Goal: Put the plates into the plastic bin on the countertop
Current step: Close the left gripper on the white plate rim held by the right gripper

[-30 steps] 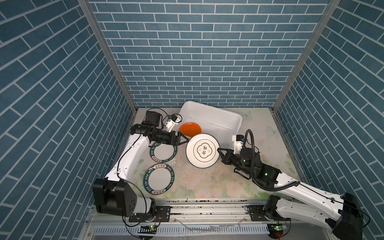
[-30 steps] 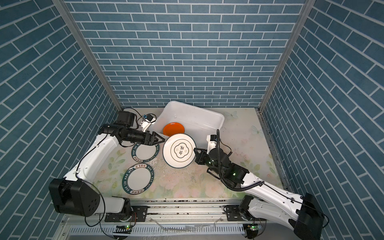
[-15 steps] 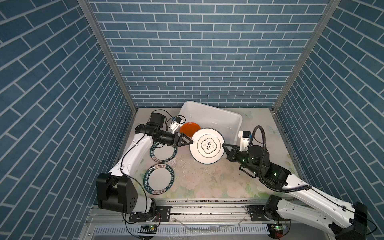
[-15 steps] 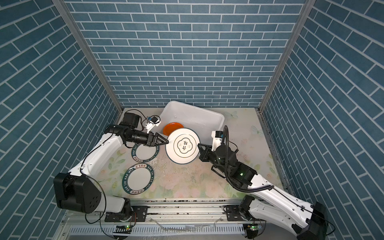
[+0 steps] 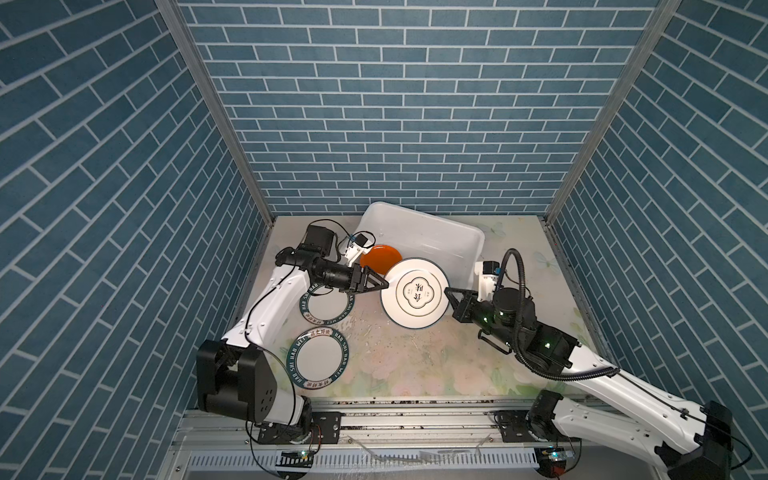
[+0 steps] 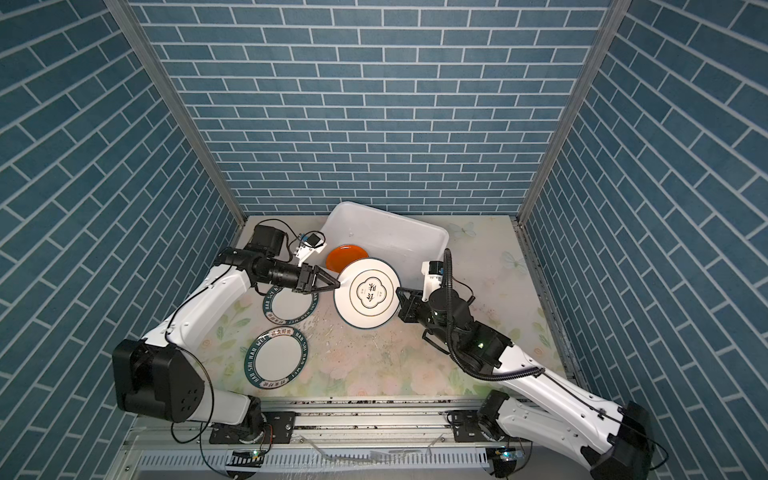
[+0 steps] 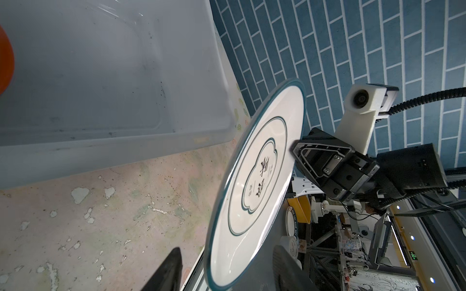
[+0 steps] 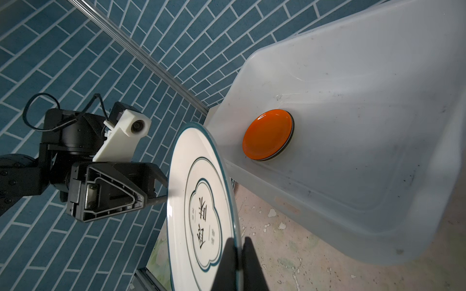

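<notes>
Update: a sec ago the motif plate [image 5: 415,293] sat lower, short of the bin. Now we've got it up & tilted, far edge over the near rim of the plastic bin [image 5: 419,210]. Right claw [image 5: 449,291] is clenched on its rim. Left claw [image 5: 385,285] has come across to the opp. rim & narrowed. Left wrist view shows its fingers [image 7: 169,272] either side of the edge w/ a gap, so no grip yet. We read it as a 2-arm carry, drop into bin next.

Count:
- 1 motif plate, in air.
- 2 lettered on the counter [image 5: 415,374]: far lettered plate [image 5: 332,309], near lettered plate [image 5: 318,357].
- 1 orange plate [image 5: 380,257] in bin, atop lower plates [image 8: 292,131]. Rims only, can't count those.
- 1 bin, 2 claws.
</notes>
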You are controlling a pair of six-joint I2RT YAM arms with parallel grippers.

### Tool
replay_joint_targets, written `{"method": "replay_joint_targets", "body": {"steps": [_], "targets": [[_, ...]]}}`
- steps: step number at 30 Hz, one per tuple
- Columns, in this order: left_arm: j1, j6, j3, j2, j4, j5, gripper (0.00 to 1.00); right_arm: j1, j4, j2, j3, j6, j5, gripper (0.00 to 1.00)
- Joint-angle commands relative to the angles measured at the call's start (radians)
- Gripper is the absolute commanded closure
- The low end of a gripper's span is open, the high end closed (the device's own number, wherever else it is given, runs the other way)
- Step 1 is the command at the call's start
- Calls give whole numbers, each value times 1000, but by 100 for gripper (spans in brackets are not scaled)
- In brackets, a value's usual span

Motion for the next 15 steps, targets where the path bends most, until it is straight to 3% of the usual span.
{"method": "replay_joint_targets", "body": {"steps": [1, 7, 15], "targets": [[-3, 0, -1, 16, 2, -4, 43, -5, 61, -2, 44, -17, -14, 100], [-4, 1, -10, 19, 10, 18, 47, -9, 69, -2, 39, -14, -21, 100], [-5, -5, -19, 22, 24, 68, 63, -15, 89, 16, 33, -13, -40, 100]]}}
